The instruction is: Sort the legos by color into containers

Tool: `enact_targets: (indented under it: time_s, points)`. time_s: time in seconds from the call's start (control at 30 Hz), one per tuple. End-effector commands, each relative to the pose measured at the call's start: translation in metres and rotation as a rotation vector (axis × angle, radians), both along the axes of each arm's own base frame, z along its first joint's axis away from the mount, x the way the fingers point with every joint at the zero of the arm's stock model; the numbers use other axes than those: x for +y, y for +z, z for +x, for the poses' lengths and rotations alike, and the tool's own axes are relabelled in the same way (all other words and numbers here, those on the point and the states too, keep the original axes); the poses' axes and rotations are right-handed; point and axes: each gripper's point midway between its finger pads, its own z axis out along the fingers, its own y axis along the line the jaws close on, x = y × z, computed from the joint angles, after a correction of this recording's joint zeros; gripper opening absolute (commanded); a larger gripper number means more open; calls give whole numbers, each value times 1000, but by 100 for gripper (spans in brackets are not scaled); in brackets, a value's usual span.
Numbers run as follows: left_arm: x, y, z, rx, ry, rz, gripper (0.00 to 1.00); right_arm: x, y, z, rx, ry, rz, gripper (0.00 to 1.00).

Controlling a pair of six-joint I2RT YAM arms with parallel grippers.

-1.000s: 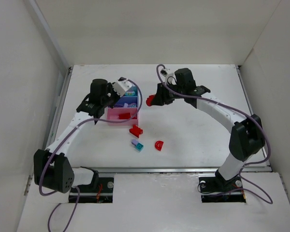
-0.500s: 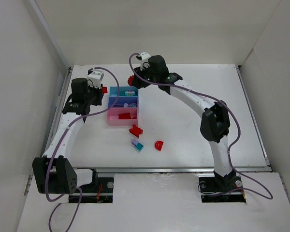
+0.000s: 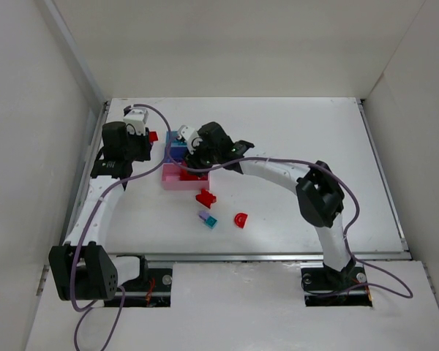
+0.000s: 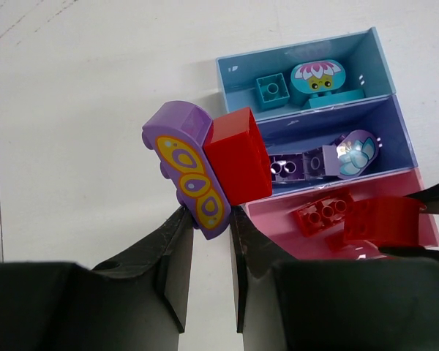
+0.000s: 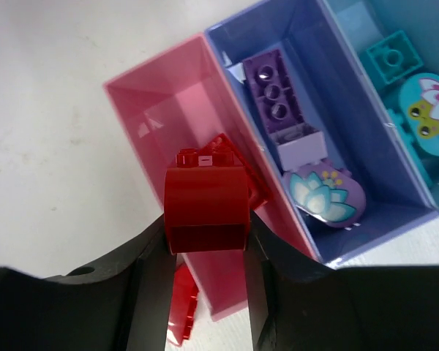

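Note:
My left gripper is shut on a purple wing-shaped lego with a red brick stuck to it, held above the table just left of the containers. The right gripper is shut on a red curved brick, hovering over the pink tray, which holds red bricks. The purple-blue tray holds a lilac brick and a lotus piece. In the light blue tray lie a teal brick and a teal flower piece.
Loose on the table in front of the trays are a red brick, a lilac-and-teal pair and a red arch. White walls close in the table on the left, back and right.
The right arm swung left from the table's middle and came down over the pink tray with its red brick. The left arm pulled back left off the trays, still holding its piece.

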Motion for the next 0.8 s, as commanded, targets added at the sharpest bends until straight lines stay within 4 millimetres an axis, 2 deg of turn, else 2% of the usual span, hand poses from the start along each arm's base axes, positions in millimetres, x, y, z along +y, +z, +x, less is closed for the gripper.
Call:
enact_targets:
  time_s: [0.0,0.03,0.07,0.1,0.13,0.17,0.2,0.27,0.33,0.43,0.47,0.6,0.63,0.77]
  points:
    - [-4,19,6,-80,-20,-15,0,-11,27,21,-109,-62,6,5]
    - [-4,19,6,-80,-20,-15,0,-10,32,23,-112,-78,14,12]
    - [-4,19,6,-80,-20,-15,0,-12,23,24,-101,-85,-7,12]
    - [-4,19,6,-80,-20,-15,0,-12,27,27,-112,-94,-3,20]
    - [-4,19,6,-80,-20,-15,0,-11,31,27,-113,-94,-2,24]
    - [-4,19,6,-80,-20,-15,0,-12,24,26,-101,-93,-16,28]
    - [-5,15,4,-71,-29,-20,0,-11,28,27,-104,-94,-13,41]
    - [-7,15,4,-70,-39,-25,0,-12,24,27,-85,-92,-35,57]
    - [-7,15,4,-72,-43,-17,0,-11,27,22,-71,-67,-40,68]
    - [-10,17,5,-83,-68,-18,0,-11,28,11,-74,-25,-48,77]
    - [-12,13,3,-77,-86,-14,0,-11,34,11,-87,-26,-33,77]
    - [-21,18,0,-102,-174,15,0,-14,72,10,-130,-56,45,82]
    - [-23,14,-1,-99,-200,23,0,-14,93,7,-123,-52,105,82]
    - [-44,24,-7,-178,-411,91,0,-11,143,2,15,40,353,82]
